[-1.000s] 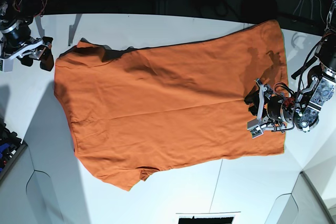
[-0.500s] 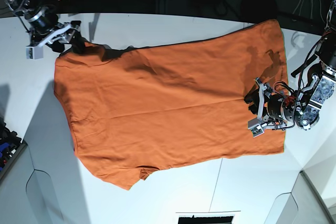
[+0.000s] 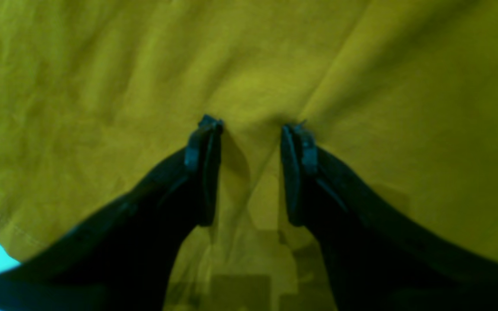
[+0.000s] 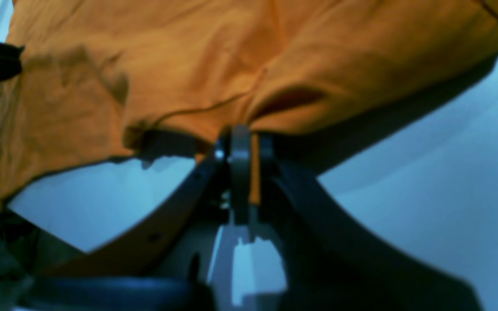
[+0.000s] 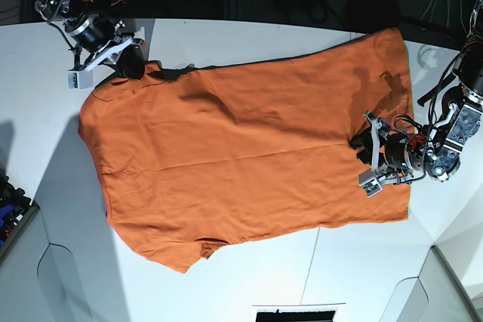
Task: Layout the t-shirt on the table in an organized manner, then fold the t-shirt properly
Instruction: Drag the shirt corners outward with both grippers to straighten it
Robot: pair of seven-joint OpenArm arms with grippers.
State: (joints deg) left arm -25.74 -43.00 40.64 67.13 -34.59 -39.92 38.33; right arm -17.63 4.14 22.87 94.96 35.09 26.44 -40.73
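White and matte, the table (image 5: 249, 43) carries one piece of cloth. The t-shirt (image 5: 241, 156) lies spread across most of it, sleeves toward the base view's left and hem toward its right. It is mostly flat, though its far edge runs at a slant and a dark fold shows near the far-left corner, so the layout step looks unfinished.

That corner is where the right tool (image 4: 245, 142) works. It is clenched on the shirt's edge: the right wrist view shows a strip of orange cloth pinched between its closed fingers, and the fabric just beyond rises into a small tent above the table. Gripping there probably serves to pull the bunched shoulder outward and straighten that edge.

At the hem end, the left tool (image 3: 249, 129) hovers with its tips just above the cloth, fingers (image 3: 203, 168) apart and nothing caught between them; creases run through the fabric below. It seems to be waiting, held still over the hem while the right tool works at the far corner.
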